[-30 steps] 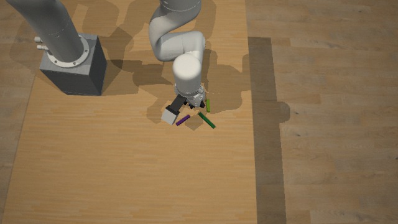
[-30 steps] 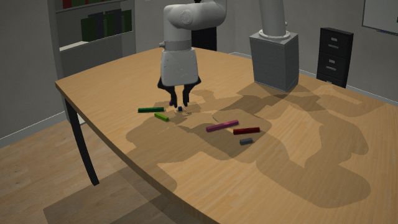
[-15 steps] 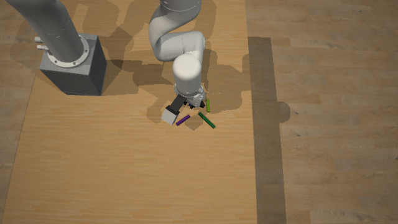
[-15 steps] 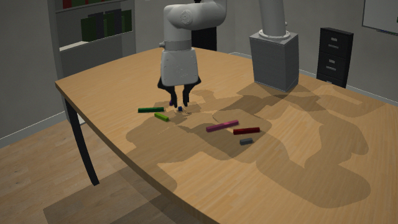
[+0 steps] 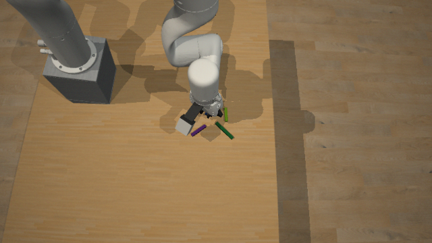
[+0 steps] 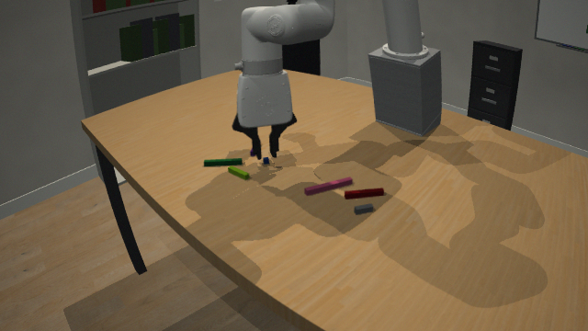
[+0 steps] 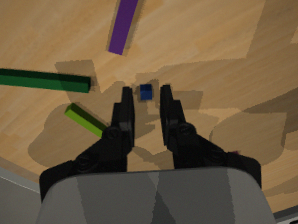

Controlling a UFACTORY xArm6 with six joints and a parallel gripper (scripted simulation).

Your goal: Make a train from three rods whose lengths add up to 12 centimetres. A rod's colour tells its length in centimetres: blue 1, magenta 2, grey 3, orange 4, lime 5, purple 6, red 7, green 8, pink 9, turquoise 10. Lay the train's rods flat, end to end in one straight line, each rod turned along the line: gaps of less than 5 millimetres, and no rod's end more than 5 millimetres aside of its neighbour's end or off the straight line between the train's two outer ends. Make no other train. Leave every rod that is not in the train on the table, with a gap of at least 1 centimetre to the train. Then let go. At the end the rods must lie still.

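"One table [image 5: 135, 169] [image 6: 459, 257] [image 7: 25, 30], and above it?"

"The gripper [image 5: 204, 114] [image 6: 266, 157] [image 7: 146, 99], jaws parted, clasping nothing."

"Rods?"

"Green [image 5: 224, 130] [image 6: 222, 162] [image 7: 45, 81] lay outside the jaws, lime [image 5: 226, 114] [image 6: 238, 173] [image 7: 85, 119] too. Blue [image 6: 265, 161] [image 7: 146, 92], smallest, showed between the tips, apart from both."

Purple rod [image 5: 198, 130] slanted on table [image 5: 142, 169], beside pale block-shaped end [image 5: 184, 125] of dark bracket [image 5: 193, 113] on arm [image 5: 203, 75]. Green rod [image 5: 224, 130] slants opposite way. Lime rod [image 5: 226, 115] near green rod's upper end, apart. Arm's base block [image 5: 102, 44] at upper left.
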